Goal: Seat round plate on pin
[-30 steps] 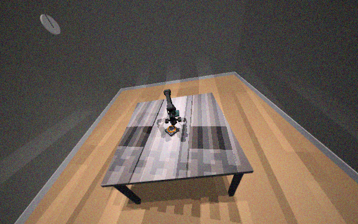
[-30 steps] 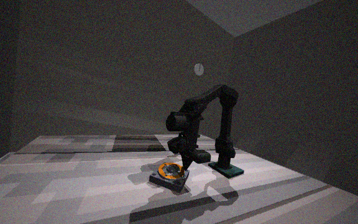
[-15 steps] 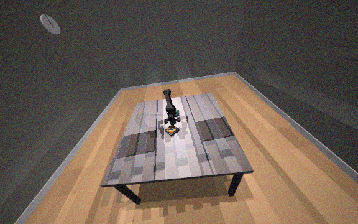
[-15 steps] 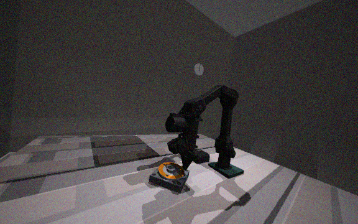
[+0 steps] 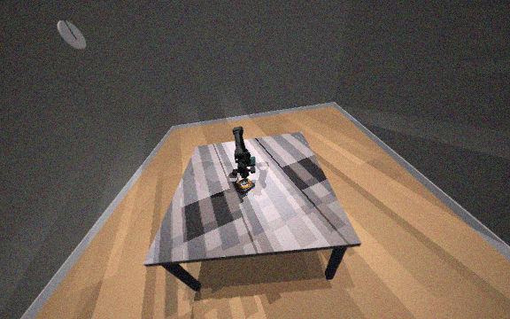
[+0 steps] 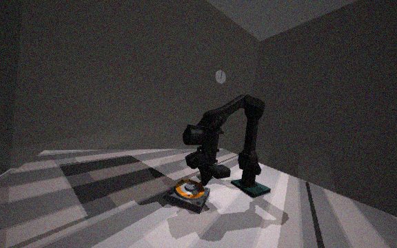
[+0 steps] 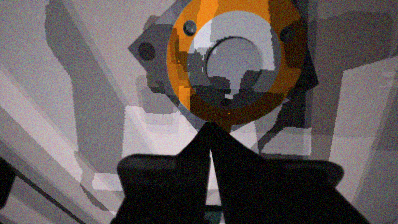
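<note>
The round orange plate (image 7: 200, 30) (image 6: 181, 190) (image 5: 245, 182) sits on the grey post (image 7: 235, 57) of the dark square base (image 7: 145, 50) (image 6: 188, 202). Small holes show in the plate at the upper left, upper right and near its front edge. I cannot make out the tab or the pin. My gripper (image 7: 210, 126) (image 6: 205, 182) is shut with nothing between its fingers. Its tips point down at the plate's near edge, right at the rim; whether they touch it I cannot tell.
The arm's teal mount (image 6: 251, 189) stands on the striped grey table (image 5: 282, 221) (image 6: 81, 207) just behind the base. The table stands on a wooden floor (image 5: 414, 248).
</note>
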